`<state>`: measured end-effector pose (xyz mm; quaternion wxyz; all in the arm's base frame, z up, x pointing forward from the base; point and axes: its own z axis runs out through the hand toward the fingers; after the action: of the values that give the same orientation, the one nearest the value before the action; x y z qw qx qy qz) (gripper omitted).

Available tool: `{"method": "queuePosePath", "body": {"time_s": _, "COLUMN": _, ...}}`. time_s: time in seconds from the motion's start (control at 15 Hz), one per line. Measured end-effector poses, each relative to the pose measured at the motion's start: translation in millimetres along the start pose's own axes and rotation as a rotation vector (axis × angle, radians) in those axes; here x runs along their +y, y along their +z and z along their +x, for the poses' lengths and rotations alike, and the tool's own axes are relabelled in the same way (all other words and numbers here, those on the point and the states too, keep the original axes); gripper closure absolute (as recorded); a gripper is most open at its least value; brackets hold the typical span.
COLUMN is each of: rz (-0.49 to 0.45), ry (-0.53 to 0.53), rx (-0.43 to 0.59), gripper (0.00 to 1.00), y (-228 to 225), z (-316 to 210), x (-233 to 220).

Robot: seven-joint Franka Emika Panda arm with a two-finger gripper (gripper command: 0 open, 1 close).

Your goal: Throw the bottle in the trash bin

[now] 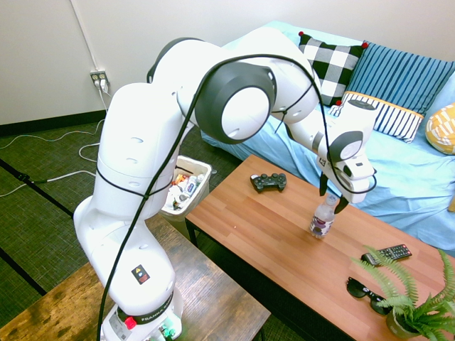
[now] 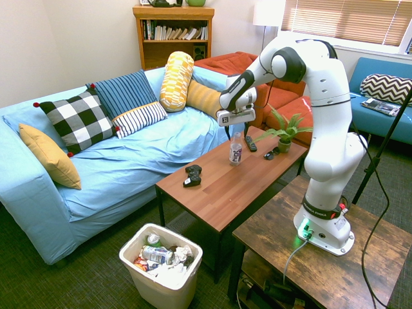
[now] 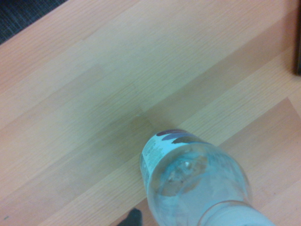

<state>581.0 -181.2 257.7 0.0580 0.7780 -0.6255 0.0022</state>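
Gripper (image 1: 334, 197) open, jaws straddling the cap of the one bottle (image 1: 323, 217), which stands upright mid-table (image 1: 263, 234), not gripped yet. Risk: a finger clips the cap while descending and tips the light bottle, or a high grip slips. One trash bin (image 2: 162, 265) on the floor off the table's end, already full, so the bottle may bounce out. One controller (image 1: 269, 182), one remote (image 1: 386, 253).

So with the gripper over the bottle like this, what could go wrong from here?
1. The open gripper flanks only the cap end of the upright bottle; a finger clipping it could tip the bottle on the coffee table.
2. A grasp that high may let the bottle swing or slip in transit.
3. The trash bin sits on the floor off the table's end, already heaped with trash, so the bottle could bounce out.
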Motion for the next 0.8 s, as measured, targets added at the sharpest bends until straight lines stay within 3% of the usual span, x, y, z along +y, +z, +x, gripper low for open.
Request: {"method": "queuePosePath", "body": {"time_s": 0.8, "rz": 0.024, "ry": -0.008, "rx": -0.031, "gripper": 1.0, "y": -4.7, "z": 1.5, "x": 0.1}}
